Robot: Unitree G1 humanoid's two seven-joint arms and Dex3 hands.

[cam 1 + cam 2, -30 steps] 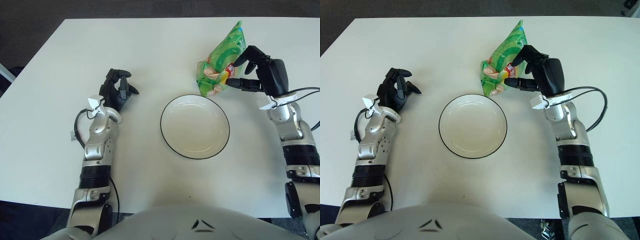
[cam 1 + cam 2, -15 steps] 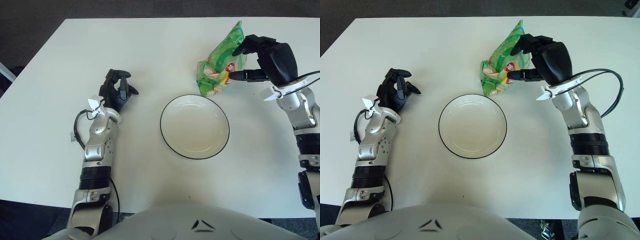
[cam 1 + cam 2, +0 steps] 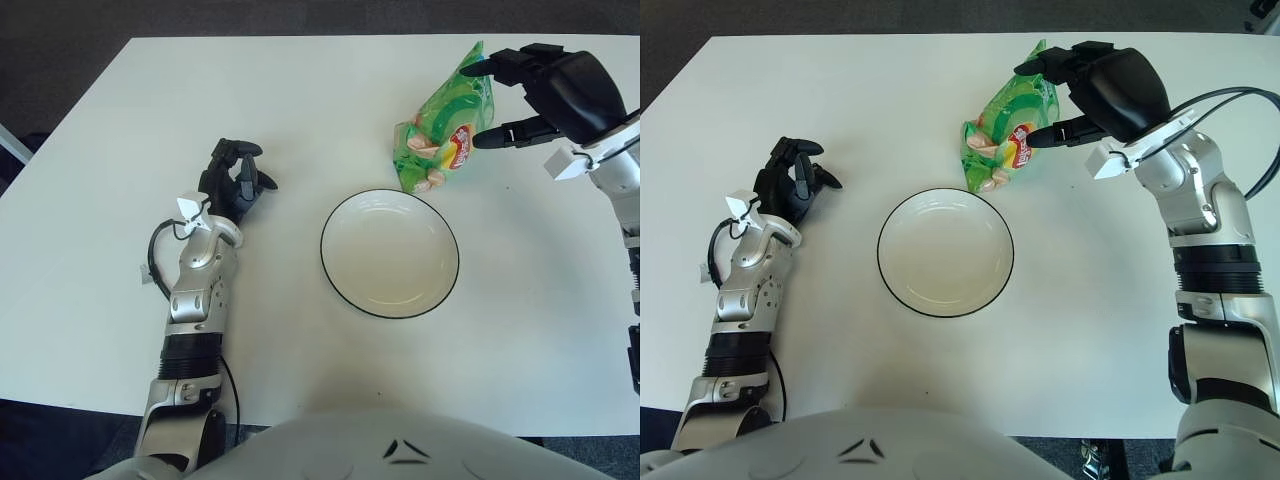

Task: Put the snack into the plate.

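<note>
Reaching for a light, crinkly bag (image 3: pixel 446 128) beyond the plate (image 3: pixel 390 253).
Right hand (image 3: pixel 545 90), fingers spread, hovers above its right side; the soft foil probably wants a mid-body pinch. Left hand (image 3: pixel 234 180) curled at left.

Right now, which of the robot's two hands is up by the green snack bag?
The right hand, its fingers spread above the snack bag beyond the plate. The left hand is curled far off on the plate's left side.
</note>
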